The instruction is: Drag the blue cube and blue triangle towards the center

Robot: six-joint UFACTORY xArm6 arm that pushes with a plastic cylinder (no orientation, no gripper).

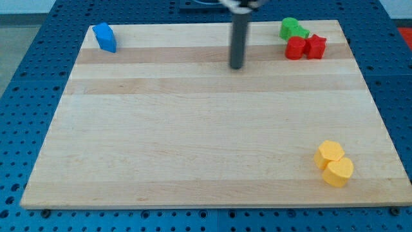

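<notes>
My tip [236, 66] rests near the board's top edge, touching nothing, well apart from the blue blocks [105, 37] in the view's top-left corner, far from centre. Cube and triangle merge into one shape; I cannot separate them. The rod's upper end is cut off.
</notes>
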